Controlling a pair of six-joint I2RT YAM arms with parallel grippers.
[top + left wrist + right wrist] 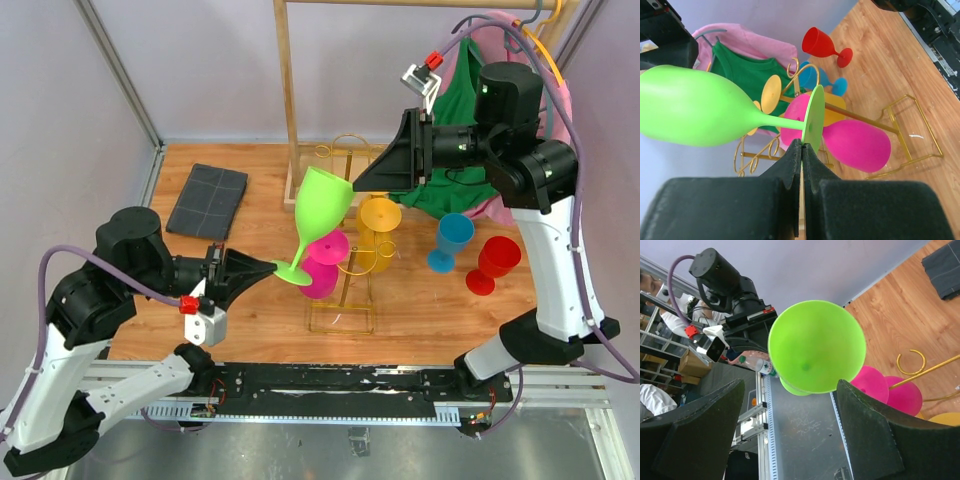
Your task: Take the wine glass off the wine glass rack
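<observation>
Left end effector, near-left of the wine glass rack: clamped tight on the foot of the green wine glass. Glass is tilted, bowl up, over the rack's left side, not hung in any ring. Pink glass and yellow glass sit on the rack. Right end effector, far side of the rack: spread wide, gripping nothing, facing the green bowl's mouth. Blue glass and red glass stand on the desk right of the rack.

Tbl w/ cloth, gold rack, blue glass, red glass.
</observation>
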